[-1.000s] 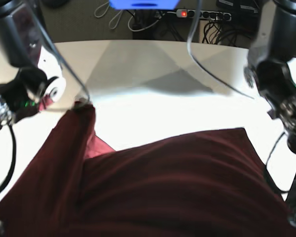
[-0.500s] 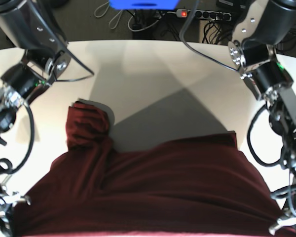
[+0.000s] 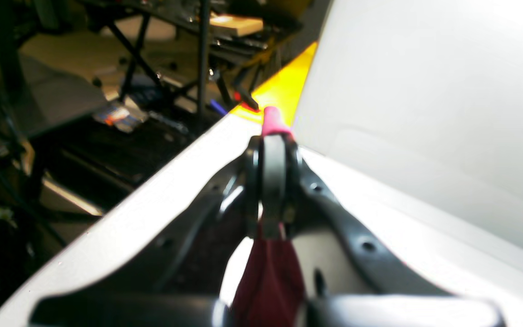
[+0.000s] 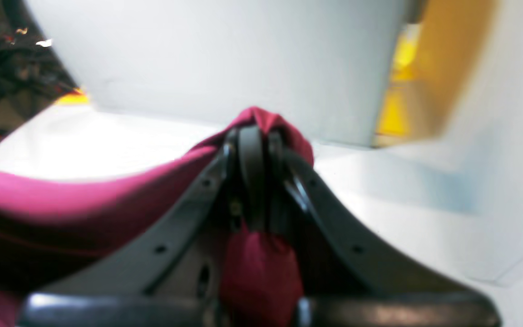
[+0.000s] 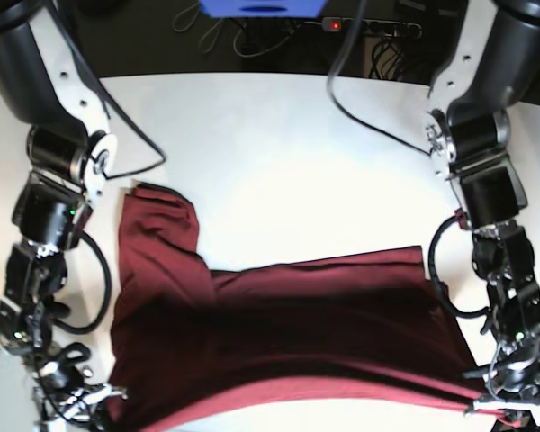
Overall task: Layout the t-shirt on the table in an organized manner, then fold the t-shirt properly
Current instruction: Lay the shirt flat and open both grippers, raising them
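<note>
White desk [image 5: 279,135] fills most of the base view, with a power strip [image 5: 371,26] and tangled cables on the dark floor at the far edge. Spread across the near half is the maroon t-shirt [image 5: 288,333], one sleeve sticking out toward the far left and the near hem pulled into a tight line. Down at the near corners, the right gripper [image 4: 253,136] has its jaws clamped on bunched fabric, and the left gripper [image 3: 273,136] jaws pinch a thin bit of cloth.
</note>
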